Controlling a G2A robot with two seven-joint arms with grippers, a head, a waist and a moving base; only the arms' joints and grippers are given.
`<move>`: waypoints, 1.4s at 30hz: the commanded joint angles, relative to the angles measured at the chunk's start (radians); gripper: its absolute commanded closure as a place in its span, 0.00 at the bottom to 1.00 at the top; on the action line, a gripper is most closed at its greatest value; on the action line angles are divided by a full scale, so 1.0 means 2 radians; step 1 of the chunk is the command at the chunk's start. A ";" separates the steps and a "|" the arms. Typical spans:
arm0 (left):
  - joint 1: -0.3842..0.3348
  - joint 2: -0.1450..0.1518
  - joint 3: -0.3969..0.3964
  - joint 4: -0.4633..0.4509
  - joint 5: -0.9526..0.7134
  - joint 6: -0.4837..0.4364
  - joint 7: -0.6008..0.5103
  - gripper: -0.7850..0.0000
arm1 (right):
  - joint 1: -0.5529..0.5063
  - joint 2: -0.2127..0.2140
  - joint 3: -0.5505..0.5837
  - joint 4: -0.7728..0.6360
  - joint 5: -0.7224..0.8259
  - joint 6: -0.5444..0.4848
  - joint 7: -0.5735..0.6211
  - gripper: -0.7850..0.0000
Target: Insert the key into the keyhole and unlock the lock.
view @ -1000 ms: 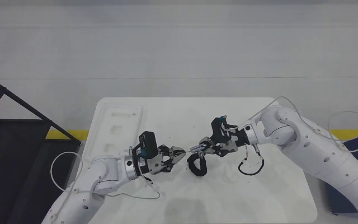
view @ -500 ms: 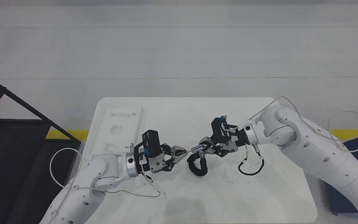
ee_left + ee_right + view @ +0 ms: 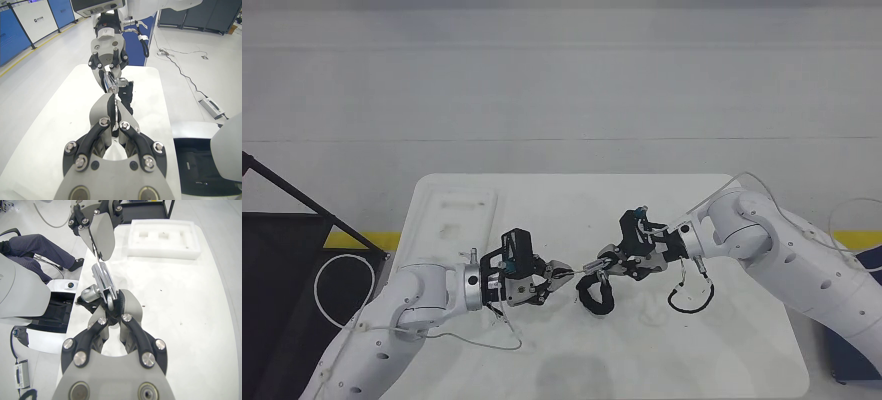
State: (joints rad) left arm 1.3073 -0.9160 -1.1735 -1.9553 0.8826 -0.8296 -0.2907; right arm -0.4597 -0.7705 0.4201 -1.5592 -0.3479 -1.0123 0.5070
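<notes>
A chrome lock [image 3: 109, 83] with a black cable loop [image 3: 594, 293] hangs well above the white table [image 3: 722, 350]. My right gripper [image 3: 113, 306] is shut on the lock's cable end [image 3: 610, 266]. Opposite it, my left gripper [image 3: 113, 103] is shut on the flat silver key [image 3: 116, 110]. The key's tip meets the keyhole [image 3: 113, 91] on the lock's round end face. How far it sits inside is hidden. In the right wrist view the key [image 3: 96, 255] runs from the left gripper's fingers [image 3: 103, 237] to the lock [image 3: 103, 279]. From above, the left gripper [image 3: 560, 271] faces the lock [image 3: 592, 265].
A white foam tray [image 3: 457, 220] with cut-outs lies at the table's far left corner [image 3: 163, 238]. A thin black wire [image 3: 690, 298] hangs from the right arm's wrist. A seated person's legs [image 3: 41, 251] are beyond the table edge.
The left gripper has turned with its fingers in place at the lock, its wrist shifting slightly up in the top view and its elbow swinging. The right arm and the lock have stayed still.
</notes>
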 commanded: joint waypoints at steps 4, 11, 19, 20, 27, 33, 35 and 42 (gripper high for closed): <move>-0.005 -0.001 0.003 -0.006 -0.009 0.004 -0.013 1.00 | 0.000 0.000 0.000 0.000 0.000 0.000 0.000 1.00; -0.017 -0.001 0.008 -0.012 -0.018 0.002 -0.039 1.00 | 0.000 0.000 0.000 0.000 0.000 0.000 0.000 1.00; -0.036 -0.003 0.017 -0.013 -0.035 0.010 -0.064 1.00 | 0.000 0.000 0.000 0.000 0.000 0.000 0.000 1.00; -0.038 -0.003 0.020 -0.013 -0.038 0.012 -0.067 1.00 | 0.000 0.000 0.000 0.000 0.000 0.000 0.000 1.00; -0.052 -0.006 0.037 -0.022 -0.045 0.034 -0.103 1.00 | 0.000 0.000 0.000 0.000 0.000 0.000 0.000 1.00; -0.059 -0.009 0.048 -0.021 -0.043 0.045 -0.107 1.00 | 0.000 0.000 0.000 0.000 0.000 0.000 0.000 1.00; -0.059 -0.009 0.049 -0.020 -0.043 0.044 -0.105 1.00 | 0.000 0.000 0.000 0.000 0.000 0.000 0.000 1.00; -0.057 -0.008 0.045 -0.021 -0.044 0.038 -0.101 1.00 | 0.000 0.000 0.000 0.000 0.000 0.000 0.000 1.00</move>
State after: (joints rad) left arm 1.1934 -0.9330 -1.0830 -1.9961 0.7937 -0.7530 -0.4927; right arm -0.4597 -0.7706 0.4201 -1.5593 -0.3478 -1.0123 0.5069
